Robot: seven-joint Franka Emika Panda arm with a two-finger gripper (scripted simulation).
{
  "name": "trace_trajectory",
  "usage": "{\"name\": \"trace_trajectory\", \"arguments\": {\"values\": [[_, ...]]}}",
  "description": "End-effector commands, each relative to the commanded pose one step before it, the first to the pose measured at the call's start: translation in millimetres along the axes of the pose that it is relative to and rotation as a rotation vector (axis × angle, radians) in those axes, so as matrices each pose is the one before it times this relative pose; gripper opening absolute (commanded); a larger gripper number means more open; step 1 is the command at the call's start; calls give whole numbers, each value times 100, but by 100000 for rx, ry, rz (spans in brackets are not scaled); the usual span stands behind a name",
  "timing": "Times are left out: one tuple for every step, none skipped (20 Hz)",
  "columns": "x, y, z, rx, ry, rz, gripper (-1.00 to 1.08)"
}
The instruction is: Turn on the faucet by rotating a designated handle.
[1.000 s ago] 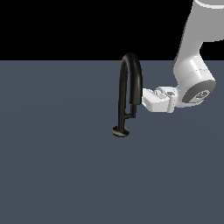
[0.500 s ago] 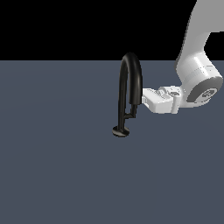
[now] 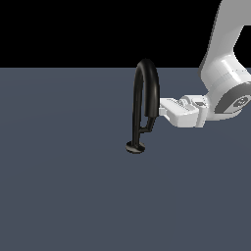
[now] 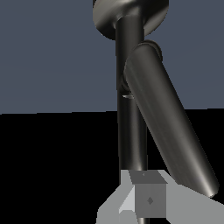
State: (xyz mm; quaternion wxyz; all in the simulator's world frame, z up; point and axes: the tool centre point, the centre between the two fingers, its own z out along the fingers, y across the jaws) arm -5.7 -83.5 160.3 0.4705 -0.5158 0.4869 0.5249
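Note:
The glossy black faucet [image 3: 146, 78] stands on the grey floor with its arched spout, thin stem and small round base disc [image 3: 136, 147]. The handle [image 3: 151, 122] is a slim black rod leaning beside the stem, under the spout's free end. My gripper [image 3: 161, 109] reaches in from the exterior view's right, its tips against the spout's end just above the handle. In the wrist view the handle [image 4: 168, 127] slants across the stem [image 4: 130, 131], close in front of my gripper [image 4: 145, 200]. The fingers sit together with nothing between them.
The flat grey floor [image 3: 63, 196] spreads all around the faucet. My white arm [image 3: 223, 73] rises at the exterior view's right edge.
The arm's wrist and elbow have drifted slightly to the exterior view's right. The gripper tips stay at the spout's end, and the handle has turned slightly.

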Motion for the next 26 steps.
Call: {"name": "trace_trajectory", "arguments": {"values": [[435,848,-1,-119,-233,503,-100],[171,339,7,-44,-55,68,-100],[129,360,-7,0,0,0,-100],[173,346,7,-44,-54,68,-100],[132,367,-7,0,0,0,-100],[176,353,6,-44,-53,69,-100],[135,373,-8,0,0,0,-100],[179,360,6,-44,-52,70,-100],[138,380,-8,0,0,0,-100],[199,359,11,-63,-72,100,-100],[142,387,-9,0,0,0,-100],[174,378,1,-31,-34,52,-100],[176,382,0,-31,-32,53,-100],[0,0,0,0,0,0,-100],[-1032,-996,13,-3,597,-2184,-100],[636,292,2,-4,-62,220,-100],[631,294,2,-4,-59,210,-100],[637,292,2,-3,-62,220,-100],[637,291,1,-3,-62,221,-100],[631,292,1,-2,-59,210,-100],[636,289,1,-2,-61,221,-100],[630,289,1,-1,-58,210,-100],[635,287,0,-1,-60,221,-100],[628,286,-1,1,-57,211,-100],[633,281,-2,3,-59,221,-100],[0,0,0,0,0,0,-100]]}}
